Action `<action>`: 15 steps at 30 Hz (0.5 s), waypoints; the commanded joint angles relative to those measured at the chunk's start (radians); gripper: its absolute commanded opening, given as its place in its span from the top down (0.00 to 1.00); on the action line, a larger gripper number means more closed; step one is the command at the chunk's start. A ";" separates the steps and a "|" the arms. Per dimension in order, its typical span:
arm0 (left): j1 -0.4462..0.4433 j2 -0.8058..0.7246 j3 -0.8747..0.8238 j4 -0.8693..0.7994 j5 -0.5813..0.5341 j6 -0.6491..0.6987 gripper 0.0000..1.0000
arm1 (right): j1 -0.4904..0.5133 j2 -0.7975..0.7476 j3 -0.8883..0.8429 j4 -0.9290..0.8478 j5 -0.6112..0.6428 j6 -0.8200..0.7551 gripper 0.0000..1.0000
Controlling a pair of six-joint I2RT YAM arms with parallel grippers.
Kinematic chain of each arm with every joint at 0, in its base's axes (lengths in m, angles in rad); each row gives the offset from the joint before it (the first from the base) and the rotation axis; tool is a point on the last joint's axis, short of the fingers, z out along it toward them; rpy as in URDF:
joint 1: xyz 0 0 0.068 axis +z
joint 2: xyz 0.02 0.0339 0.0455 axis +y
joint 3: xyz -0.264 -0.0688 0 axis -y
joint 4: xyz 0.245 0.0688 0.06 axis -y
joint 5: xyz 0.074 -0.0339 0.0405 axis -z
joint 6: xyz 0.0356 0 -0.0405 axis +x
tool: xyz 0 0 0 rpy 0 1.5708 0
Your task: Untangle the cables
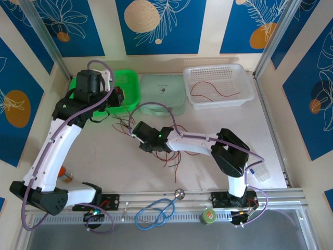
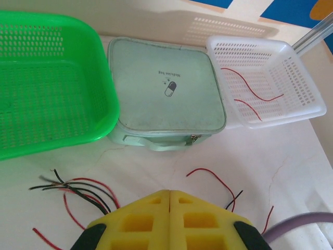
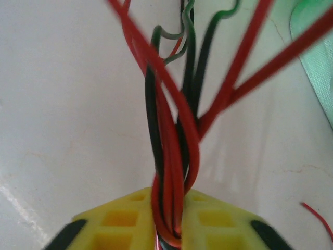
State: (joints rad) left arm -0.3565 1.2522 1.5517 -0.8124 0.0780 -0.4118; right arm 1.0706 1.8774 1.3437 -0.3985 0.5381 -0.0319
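Note:
The cables (image 3: 171, 146), thin red and black wires, run as a twisted bundle between my right gripper's (image 3: 169, 221) yellow pads, which are shut on them. From above, that gripper (image 1: 137, 130) sits mid-table with loose cable ends (image 1: 171, 156) trailing toward the near edge and others (image 1: 124, 124) fanning to the far left. My left gripper (image 2: 170, 197) is shut on a thin red wire, hovering over the table near the green basket (image 1: 134, 83). Below it lie a spread of cables (image 2: 78, 190) and a single red wire (image 2: 213, 177).
A white basket (image 1: 248, 78) at the back right holds two or three red wires (image 1: 208, 94). A mint pouch (image 1: 162, 94) lies between the baskets. A blue stethoscope (image 1: 156, 211) and a green roll (image 1: 209, 216) rest on the near rail.

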 commanded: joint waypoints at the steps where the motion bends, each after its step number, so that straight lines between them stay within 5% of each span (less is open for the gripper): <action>1: -0.004 -0.002 0.052 -0.010 -0.011 0.022 1.00 | -0.011 -0.036 -0.025 0.000 -0.051 0.065 1.00; 15: 0.000 0.043 0.135 -0.102 -0.256 0.087 1.00 | 0.099 -0.231 -0.218 -0.090 -0.019 0.258 1.00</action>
State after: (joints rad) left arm -0.3573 1.2850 1.6402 -0.9100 -0.0677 -0.3599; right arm 1.1492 1.6676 1.1797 -0.4076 0.5240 0.1421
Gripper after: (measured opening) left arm 0.052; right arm 0.062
